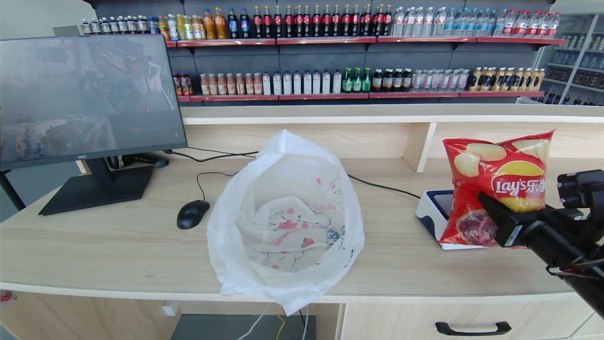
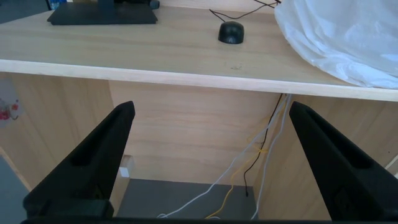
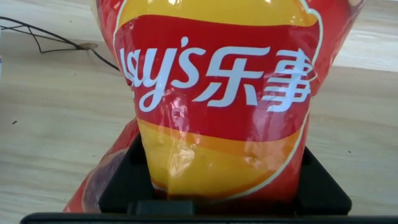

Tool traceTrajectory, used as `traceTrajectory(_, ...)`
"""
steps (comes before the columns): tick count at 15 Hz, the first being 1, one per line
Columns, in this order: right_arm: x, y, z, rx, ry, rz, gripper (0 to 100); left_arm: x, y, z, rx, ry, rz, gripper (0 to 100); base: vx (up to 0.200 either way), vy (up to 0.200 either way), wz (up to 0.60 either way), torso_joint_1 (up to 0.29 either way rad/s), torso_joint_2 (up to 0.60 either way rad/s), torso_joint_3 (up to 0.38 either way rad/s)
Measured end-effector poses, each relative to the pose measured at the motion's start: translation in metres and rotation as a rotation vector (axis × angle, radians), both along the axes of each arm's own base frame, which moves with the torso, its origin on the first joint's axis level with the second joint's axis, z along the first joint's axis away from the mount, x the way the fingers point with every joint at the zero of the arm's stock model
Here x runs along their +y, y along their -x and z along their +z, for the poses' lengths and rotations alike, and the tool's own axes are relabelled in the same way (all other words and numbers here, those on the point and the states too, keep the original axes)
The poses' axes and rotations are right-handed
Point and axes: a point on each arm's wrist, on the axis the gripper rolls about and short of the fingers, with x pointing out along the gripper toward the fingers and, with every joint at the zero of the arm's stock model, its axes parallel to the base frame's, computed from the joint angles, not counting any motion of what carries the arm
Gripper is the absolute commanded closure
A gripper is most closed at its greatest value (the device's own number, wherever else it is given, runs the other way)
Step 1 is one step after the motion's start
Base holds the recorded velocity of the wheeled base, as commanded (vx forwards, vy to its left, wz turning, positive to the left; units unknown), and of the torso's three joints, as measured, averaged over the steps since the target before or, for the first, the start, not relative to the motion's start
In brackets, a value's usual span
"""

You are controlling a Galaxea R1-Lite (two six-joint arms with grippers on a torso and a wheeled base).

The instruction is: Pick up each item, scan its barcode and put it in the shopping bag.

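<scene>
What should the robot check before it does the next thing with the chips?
1. Chip bag gripped: ok, the right pincer is shut on its lower part.
2. Barcode facing the scanner: cannot tell, the bag's back is hidden.
3. Shopping bag mouth open: ok, it gapes wide.
4. Counter between scanner and shopping bag free: ok.
5. Left pincer out of the way: ok, open, below the counter's front edge.

place: shop checkout | backdrop: shelves [image 1: 325, 40] lined with bottled drinks [image 1: 302, 82] | wooden counter [image 1: 118, 245] carries: monitor [image 1: 89, 94], mouse [image 1: 192, 213], scanner [image 1: 432, 212], shopping bag [image 1: 283, 222]
</scene>
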Motion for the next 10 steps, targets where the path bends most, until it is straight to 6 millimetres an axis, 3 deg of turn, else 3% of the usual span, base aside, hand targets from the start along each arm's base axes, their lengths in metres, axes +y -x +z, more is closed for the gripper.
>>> traceTrajectory(10,0.0013,0.0008,0.0053,-0.022,-0.002,0.011,100,0.0000,0.0000,0.0000,0.000,0.000,0.000,0,0.000,0.000,0.00,0.000,0.00,0.000)
